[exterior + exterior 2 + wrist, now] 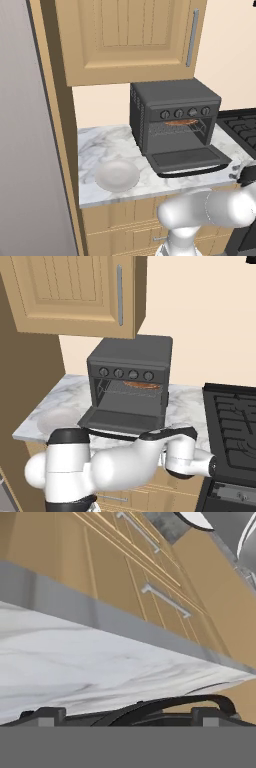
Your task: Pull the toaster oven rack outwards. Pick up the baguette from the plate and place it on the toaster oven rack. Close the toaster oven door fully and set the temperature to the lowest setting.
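Lying on the rack (176,129) inside the toaster oven (175,115), the baguette (181,122) sits well above and beyond the hand (128,716), which hangs low at the front edge of the marble worktop (100,145). The two fingertips (47,716) stand spread wide apart with nothing between them. The oven door (187,159) is dropped flat open, and its curved bar handle (170,704) runs just past the fingertips in the hand view. The plate (117,175) sits bare on the worktop, off to one side of the door. Wooden drawers (150,597) with metal pulls lie beyond the worktop edge in the hand view.
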{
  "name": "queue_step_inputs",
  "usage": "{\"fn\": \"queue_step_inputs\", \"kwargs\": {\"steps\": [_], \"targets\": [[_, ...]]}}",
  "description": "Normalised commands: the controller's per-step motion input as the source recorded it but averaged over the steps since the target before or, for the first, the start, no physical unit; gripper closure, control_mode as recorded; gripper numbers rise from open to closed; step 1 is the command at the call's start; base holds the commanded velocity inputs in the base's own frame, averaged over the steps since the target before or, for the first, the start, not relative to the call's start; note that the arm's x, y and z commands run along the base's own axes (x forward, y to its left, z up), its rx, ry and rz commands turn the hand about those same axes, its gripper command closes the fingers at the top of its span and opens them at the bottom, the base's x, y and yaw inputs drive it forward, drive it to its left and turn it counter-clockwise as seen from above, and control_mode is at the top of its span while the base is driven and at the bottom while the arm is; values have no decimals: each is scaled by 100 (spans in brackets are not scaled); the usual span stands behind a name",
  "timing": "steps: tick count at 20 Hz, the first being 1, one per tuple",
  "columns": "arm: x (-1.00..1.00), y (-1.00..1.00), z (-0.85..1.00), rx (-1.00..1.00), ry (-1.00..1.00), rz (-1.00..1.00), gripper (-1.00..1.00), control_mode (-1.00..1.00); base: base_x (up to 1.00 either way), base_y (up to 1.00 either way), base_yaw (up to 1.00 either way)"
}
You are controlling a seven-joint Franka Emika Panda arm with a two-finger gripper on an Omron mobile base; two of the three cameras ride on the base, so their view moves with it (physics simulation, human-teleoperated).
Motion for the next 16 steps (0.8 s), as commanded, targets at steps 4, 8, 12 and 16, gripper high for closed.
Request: {"fn": "queue_step_inputs", "kwargs": {"steps": [4, 8, 12, 16], "targets": [[27, 0, 0, 1, 0, 0, -100, -100, 0, 0, 0], [29, 0, 0, 0, 0, 0, -100, -100, 0, 0, 0], [16, 0, -8, 0, 0, 0, -100, -100, 0, 0, 0], [4, 12, -9, 0, -1, 0, -100, -100, 0, 0, 0]]}}
